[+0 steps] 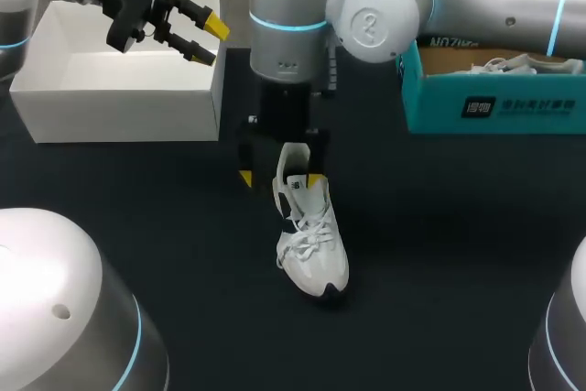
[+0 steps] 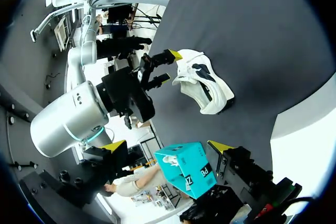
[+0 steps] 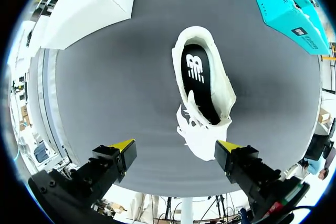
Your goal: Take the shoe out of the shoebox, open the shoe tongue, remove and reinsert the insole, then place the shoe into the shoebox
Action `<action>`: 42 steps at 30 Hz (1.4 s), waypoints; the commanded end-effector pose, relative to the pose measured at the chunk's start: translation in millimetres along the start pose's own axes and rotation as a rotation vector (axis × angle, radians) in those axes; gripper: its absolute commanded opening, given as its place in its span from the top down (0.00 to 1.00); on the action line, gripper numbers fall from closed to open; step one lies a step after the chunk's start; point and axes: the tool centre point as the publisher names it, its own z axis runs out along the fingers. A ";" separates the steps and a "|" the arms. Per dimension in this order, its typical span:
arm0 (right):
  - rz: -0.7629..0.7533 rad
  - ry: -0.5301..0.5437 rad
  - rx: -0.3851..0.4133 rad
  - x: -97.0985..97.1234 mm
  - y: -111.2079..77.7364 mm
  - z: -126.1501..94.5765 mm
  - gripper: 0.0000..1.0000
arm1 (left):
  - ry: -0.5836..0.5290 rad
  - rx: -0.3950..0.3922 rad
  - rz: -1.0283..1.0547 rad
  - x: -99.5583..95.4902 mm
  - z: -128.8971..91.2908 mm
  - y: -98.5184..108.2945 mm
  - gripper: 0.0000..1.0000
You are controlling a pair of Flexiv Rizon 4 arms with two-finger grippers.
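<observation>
Right arm: my right gripper [image 1: 279, 178] is released, its fingers spread wide and pointing straight down over the heel end of the shoe [image 1: 314, 249]. It holds nothing.
Left arm: my left gripper [image 1: 209, 39] is also released and empty. It hangs over the white box [image 1: 119, 98], at about 10 o'clock from the shoe and well apart from it.
Task's thing: the shoe is out of its box and stands sole-down near the middle of the dark table [image 1: 439, 226]. The teal shoebox [image 1: 494, 103] is off at 2 o'clock.
Long axis: in the head view the heel is at 12 o'clock and the toe runs out toward 5 o'clock.
Key relation: the line between the right gripper's tips crosses the shoe's length roughly square, so I judge a squeeze would bite across its width at the heel collar.
Nearer arm: the right, plainly.
Inside: the black insole [image 3: 198, 77] lies in the shoe, seen through the collar in the right wrist view.
Hard to tell: whether one right finger touches the collar, since they overlap in the head view. I also can't tell how far the tongue is opened under the laces [image 1: 302, 231]. Something white sits in the teal shoebox, partly cut off by my right arm.
</observation>
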 end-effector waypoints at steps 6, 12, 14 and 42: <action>-0.012 0.004 0.004 1.8 4.1 9.4 0.51 | 0.003 0.001 0.001 -0.1 -0.2 -0.4 0.00; -0.015 -0.002 0.016 -6.4 -0.7 14.4 1.00 | 0.003 0.001 0.001 -0.1 -0.2 -0.4 0.00; -0.020 0.001 0.020 -9.3 -1.0 16.1 1.00 | 0.003 0.001 0.001 -0.1 -0.2 -0.4 0.00; 0.012 -0.021 0.057 -58.3 2.8 44.7 1.00 | 0.003 0.001 0.001 -0.1 -0.2 -0.4 0.00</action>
